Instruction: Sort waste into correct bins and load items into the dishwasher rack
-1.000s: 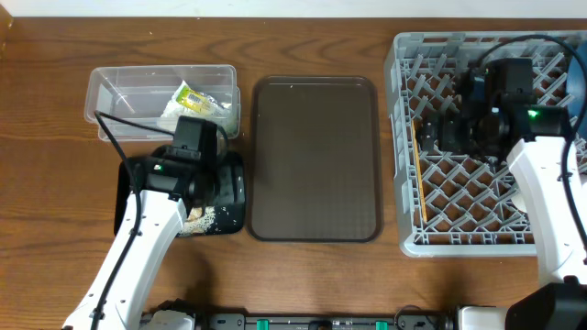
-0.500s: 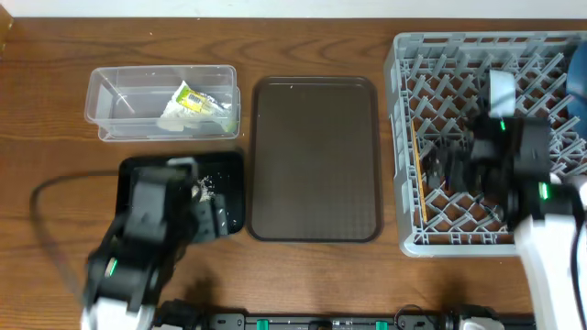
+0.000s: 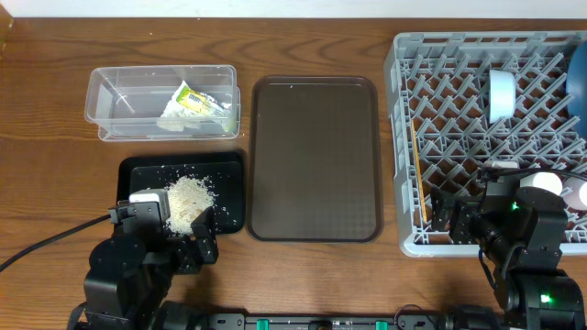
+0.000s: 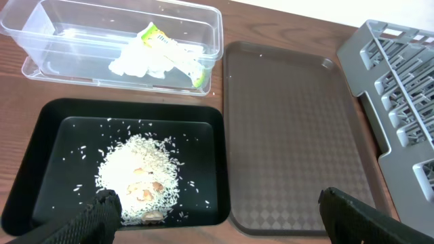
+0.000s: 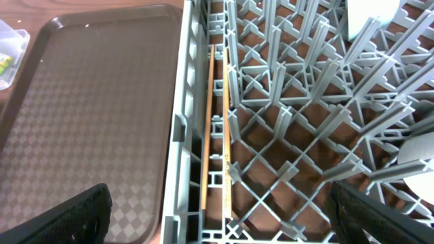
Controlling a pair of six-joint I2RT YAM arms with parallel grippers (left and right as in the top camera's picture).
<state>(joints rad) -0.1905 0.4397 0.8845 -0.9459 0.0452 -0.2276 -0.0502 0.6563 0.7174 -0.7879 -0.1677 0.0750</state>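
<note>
White rice grains (image 3: 188, 197) (image 4: 139, 173) lie heaped in the shallow black tray (image 3: 138, 170) (image 4: 41, 135). The crumpled tissue with its yellow-green wrapper (image 3: 188, 105) (image 4: 152, 57) sits inside the clear tub (image 3: 119, 96) (image 4: 68, 27). In the grey dishwasher rack (image 3: 459, 137) (image 5: 285, 102), two chopsticks (image 3: 415, 174) (image 5: 207, 135) run along the left wall. A white bowl (image 3: 501, 94) stands among the pegs and a blue dish (image 3: 578, 78) shows at the right edge. My left gripper (image 3: 179, 227) (image 4: 220, 224) is open and empty at the black tray's front edge. My right gripper (image 3: 468, 218) (image 5: 220, 217) is open and empty over the rack's front left corner.
A brown serving tray (image 3: 316, 156) (image 4: 291, 135) (image 5: 88, 102) lies between the black tray and the rack. Two small pale cups (image 3: 543, 183) rest in the rack at the front right. Both arms crowd the table's front edge.
Both arms have drawn back toward the front edge. The left arm came off the black tray, uncovering the rice heap. The right arm left the rack's middle.
</note>
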